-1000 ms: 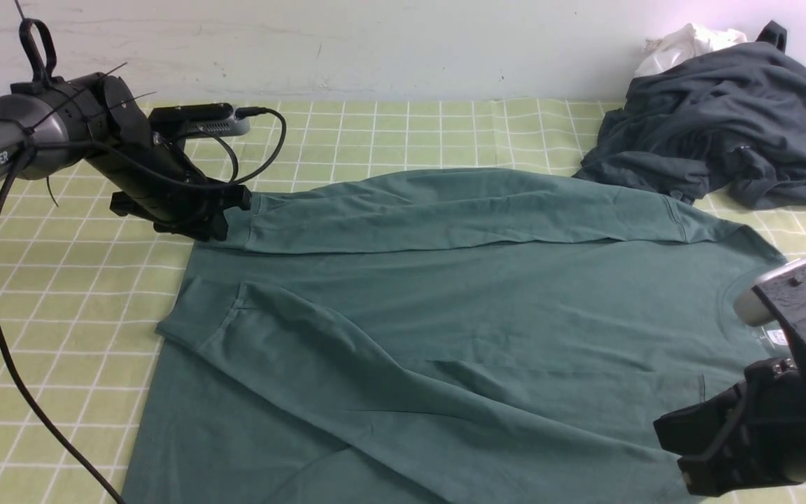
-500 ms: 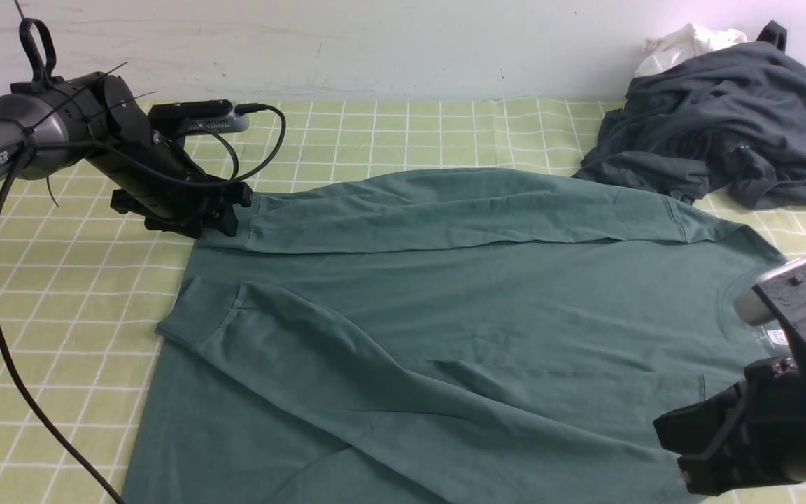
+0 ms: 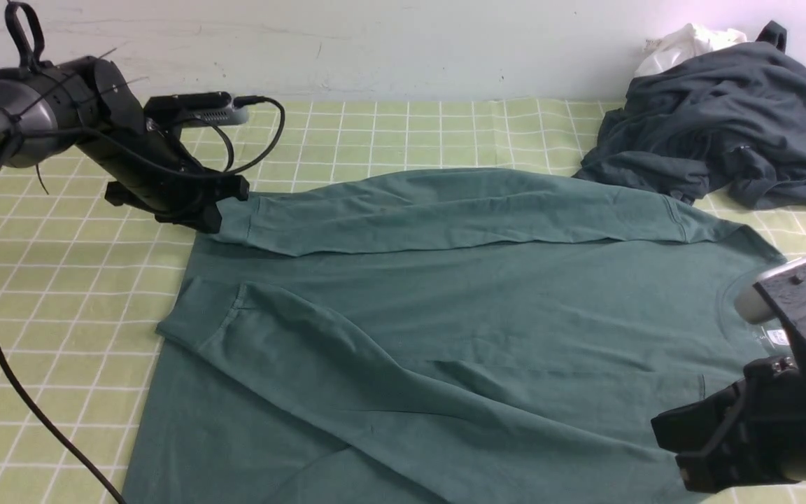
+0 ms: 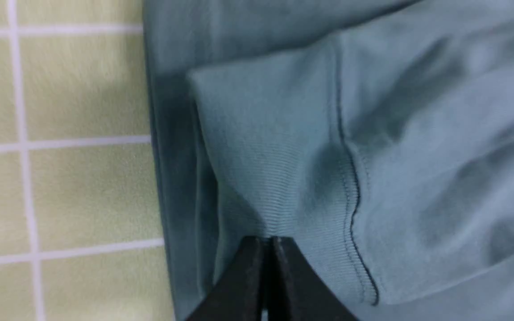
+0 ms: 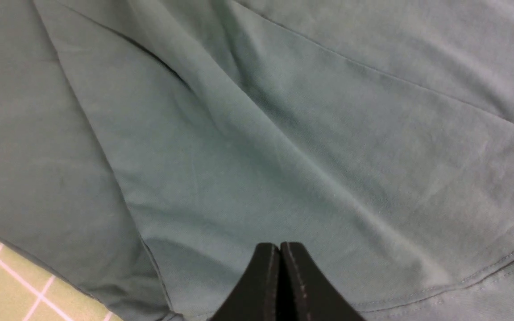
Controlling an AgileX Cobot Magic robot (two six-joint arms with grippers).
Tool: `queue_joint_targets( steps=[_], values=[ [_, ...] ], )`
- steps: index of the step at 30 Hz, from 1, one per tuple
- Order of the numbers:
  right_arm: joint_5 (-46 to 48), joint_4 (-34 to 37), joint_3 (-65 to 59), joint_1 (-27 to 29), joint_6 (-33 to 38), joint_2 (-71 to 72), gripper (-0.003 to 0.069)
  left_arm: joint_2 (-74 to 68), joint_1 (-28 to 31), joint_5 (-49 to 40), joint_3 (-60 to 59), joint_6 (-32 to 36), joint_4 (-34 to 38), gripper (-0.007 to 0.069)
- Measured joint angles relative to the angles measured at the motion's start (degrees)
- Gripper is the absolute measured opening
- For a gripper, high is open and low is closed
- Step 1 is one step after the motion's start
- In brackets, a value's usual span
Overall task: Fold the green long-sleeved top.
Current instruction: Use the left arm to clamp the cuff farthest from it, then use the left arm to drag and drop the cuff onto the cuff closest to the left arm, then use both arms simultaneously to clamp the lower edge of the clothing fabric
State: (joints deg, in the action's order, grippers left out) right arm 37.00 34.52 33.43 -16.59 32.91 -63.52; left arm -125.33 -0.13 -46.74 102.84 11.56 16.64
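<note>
Evenly spread across a green desk with a white grid (image 3: 438, 136), the wrinkled teal-green cotton long-sleeved top (image 3: 501, 301) has its far sleeve's cuff at the closed left end effector (image 3: 217, 206); the right end effector (image 3: 669, 448) is closed, holding nothing.

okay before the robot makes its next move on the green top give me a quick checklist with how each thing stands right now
1. Both sleeves of the green long-sleeved top laid in across the body: ok.
2. Left gripper shut: ok.
3. Left gripper securely holding the sleeve cuff: cannot tell.
4. Right gripper shut: ok.
5. Sleeve fabric free of creases: not ok, folds run along both sleeves.
6. Dark charcoal-grey garment off the top: cannot tell, they look very close at the far right.
</note>
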Motion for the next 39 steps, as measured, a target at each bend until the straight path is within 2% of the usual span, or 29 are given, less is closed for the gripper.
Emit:
queue_joint_targets(
  steps=[4, 8, 11, 17, 21, 25, 28, 32, 35, 37, 39],
  values=[
    [0.0, 0.1, 0.0, 0.0, 0.0, 0.0, -0.0007, 4.4, 0.0, -5.8, 0.0, 0.5, 0.0, -0.0004],
    [0.1, 0.1, 0.0, 0.0, 0.0, 0.0, -0.0007, 9.1, -0.1, -18.2, -0.6, 2.4, 0.0, -0.0004],
    [0.3, 0.1, 0.0, 0.0, 0.0, 0.0, -0.0007, 15.0, -1.2, -21.6, -6.6, 3.3, -0.2, -0.0004],
    [1.2, 0.2, 0.0, 0.0, 0.0, 0.0, -0.0007, 29.0, -6.1, -18.1, -28.0, 1.2, -4.5, -0.0004],
    [1.5, 0.4, 0.0, 0.0, 0.0, 0.0, -0.0007, 31.3, -7.8, -13.9, -36.8, 0.8, -8.6, -0.0004],
    [2.0, 1.5, 0.0, 0.0, 0.0, 0.0, -0.0007, 30.9, -8.0, -13.4, -39.7, 0.8, -9.6, 0.0002],
    [2.5, 1.7, 0.0, 0.0, 0.0, 0.0, -0.0007, 31.2, -8.0, -14.4, -39.7, 0.8, -9.9, 0.0027],
    [3.2, 1.7, 0.0, 0.0, 0.0, 0.0, -0.0007, 34.5, -8.0, -20.3, -40.3, 0.8, -9.5, 0.0117],
    [3.2, 1.7, 0.0, 0.0, 0.0, 0.0, -0.0007, 39.4, -8.3, -21.3, -43.4, 1.1, -7.6, 0.018],
    [3.2, 1.7, 0.0, 0.0, 0.3, 0.0, -0.0007, 41.4, -8.8, -21.3, -45.3, 2.1, -7.0, 0.0202],
    [3.2, 1.7, 0.0, 0.0, 1.2, 0.0, -0.0007, 46.6, -12.0, -22.0, -51.4, 6.4, -6.4, 0.0232]
  ],
)
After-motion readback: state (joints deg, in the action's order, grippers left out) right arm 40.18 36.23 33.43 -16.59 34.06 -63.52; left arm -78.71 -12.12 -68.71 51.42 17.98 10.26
